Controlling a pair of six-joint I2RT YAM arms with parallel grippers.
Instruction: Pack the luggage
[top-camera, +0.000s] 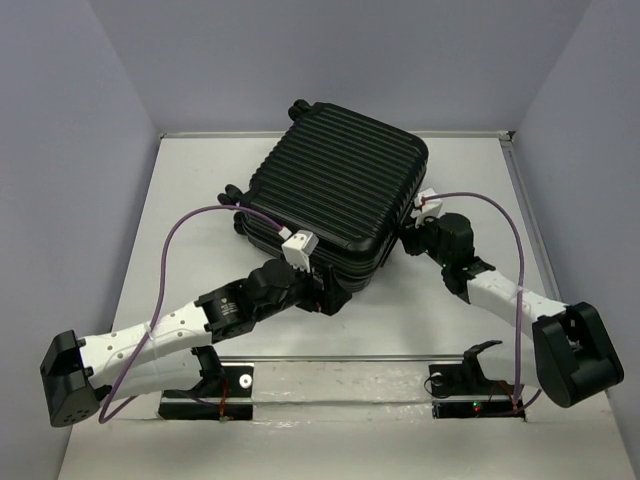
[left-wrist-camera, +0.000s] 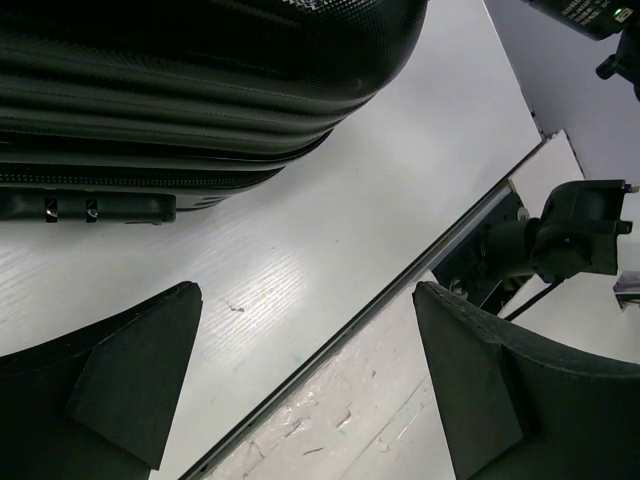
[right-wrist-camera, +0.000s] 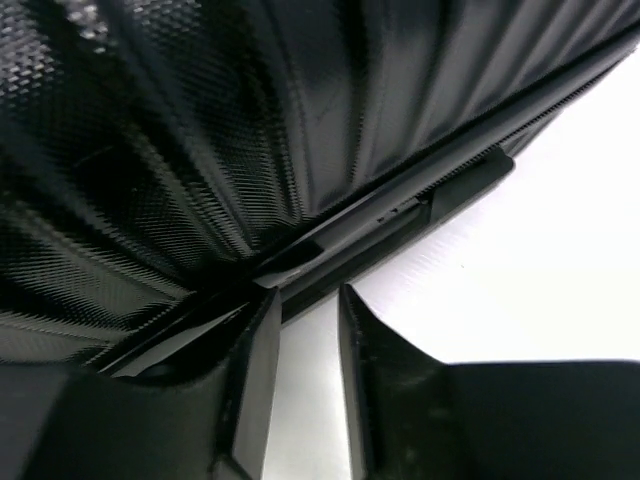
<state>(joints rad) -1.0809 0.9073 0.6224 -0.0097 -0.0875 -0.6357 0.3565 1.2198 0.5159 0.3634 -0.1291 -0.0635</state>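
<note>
The luggage (top-camera: 340, 190), a large black ribbed hard-shell suitcase, lies closed and flat at the back middle of the white table (top-camera: 180, 220). My left gripper (top-camera: 330, 296) is at its near-left corner, well above the table. In the left wrist view the left gripper (left-wrist-camera: 307, 290) is wide open and empty, with the suitcase side (left-wrist-camera: 200, 80) and its lock (left-wrist-camera: 70, 208) above it. My right gripper (top-camera: 415, 236) is against the suitcase's right side. In the right wrist view the right gripper (right-wrist-camera: 308, 295) shows a narrow gap with nothing in it, its tips at the shell's seam (right-wrist-camera: 400, 205).
A metal strip (top-camera: 340, 357) runs along the table's near edge in front of the arm bases (top-camera: 470, 385). Grey walls (top-camera: 70, 150) close in the table on the left, back and right. Small caster wheels (top-camera: 299, 105) stick out at the suitcase's far corner.
</note>
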